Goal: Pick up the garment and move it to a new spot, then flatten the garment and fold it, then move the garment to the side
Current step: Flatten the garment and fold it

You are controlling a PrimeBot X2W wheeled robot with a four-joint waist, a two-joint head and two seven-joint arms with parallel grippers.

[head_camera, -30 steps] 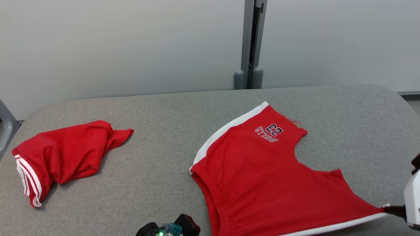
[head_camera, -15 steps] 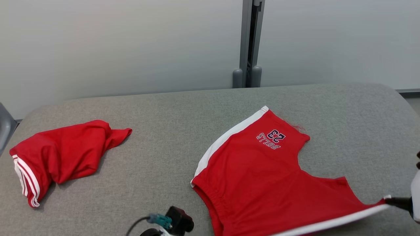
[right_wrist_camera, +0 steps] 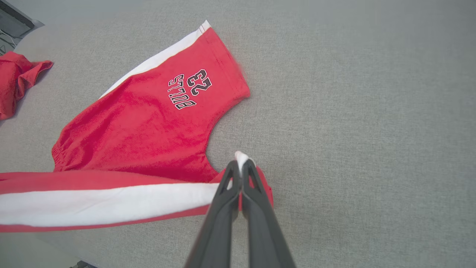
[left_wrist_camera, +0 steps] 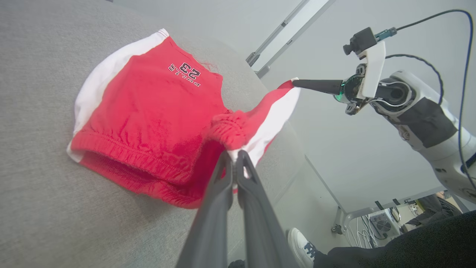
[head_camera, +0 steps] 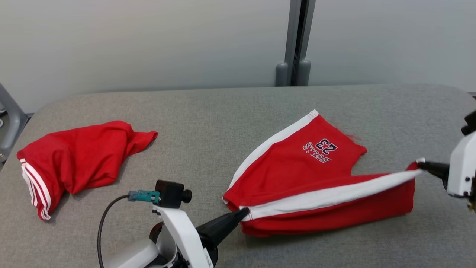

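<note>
The left gripper (head_camera: 243, 213), its two long dark fingers pressed together, pinches the waistband corner of the red jersey shorts with white side stripes (head_camera: 297, 167), at the end of the stripe nearest the robot. The right gripper (head_camera: 421, 164) is likewise clamped tight on the hem corner at the other end of that same stripe. Between them the near leg is raised off the surface and drawn taut, its white stripe running as a straight band from one gripper to the other.

The far leg lies flat on the grey fabric-covered table (head_camera: 208, 119), right of centre. Its dark "BULLS 23" print (head_camera: 320, 150) faces up near the hem, and a white stripe runs along its left edge.

From the head camera the raised band hides the crotch and the lower part of the flat leg. In the left wrist view the gathered elastic waistband bunches just above the fingertips and leaves the spot where they meet the cloth in view. In the right wrist view the taut stripe is cut off at the left edge.

A crumpled red garment with white bands at one end (head_camera: 74, 156) lies well apart, at the table's left. What kind of garment it is cannot be told.

Behind the table's far edge stands a grey upright post (head_camera: 295, 41), its top cut off. At the bottom of the left wrist view a person's white shoe (left_wrist_camera: 301, 242) and dark trouser leg (left_wrist_camera: 409, 245) are cropped by the frame.
</note>
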